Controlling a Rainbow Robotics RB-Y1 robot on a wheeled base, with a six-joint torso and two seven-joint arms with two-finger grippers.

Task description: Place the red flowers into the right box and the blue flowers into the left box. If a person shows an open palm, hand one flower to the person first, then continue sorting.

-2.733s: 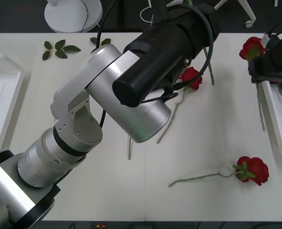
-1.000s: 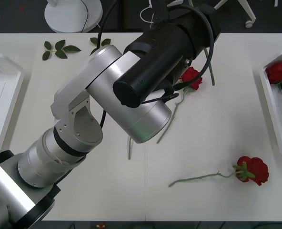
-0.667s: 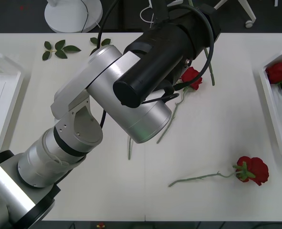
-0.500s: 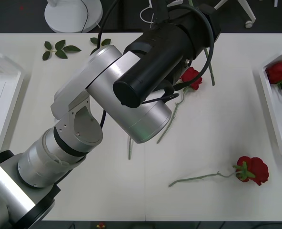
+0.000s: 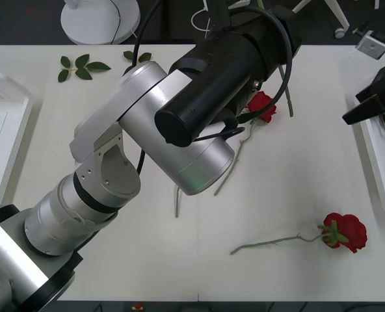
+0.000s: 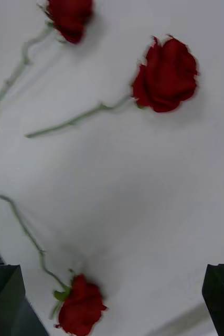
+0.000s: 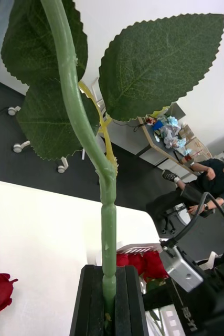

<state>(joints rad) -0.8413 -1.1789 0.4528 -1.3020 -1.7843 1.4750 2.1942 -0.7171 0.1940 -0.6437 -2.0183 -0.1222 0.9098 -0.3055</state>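
left hand [image 7: 107,294] clamps rose stem [image 7: 85,131] | right hand [image 6: 112,299] spread wide above roses [image 6: 167,76]

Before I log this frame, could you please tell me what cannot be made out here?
- Left end effector: hidden in the front view by its own arm; the wrist view shows it shut on a green stem, whose bloom is cut off.
- Right box: cropped at the front view's edge, partly covered by the right end effector.

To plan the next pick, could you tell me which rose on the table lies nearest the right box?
The rose nearest the robot, close to the right box; the others lie farther off, by the left arm.
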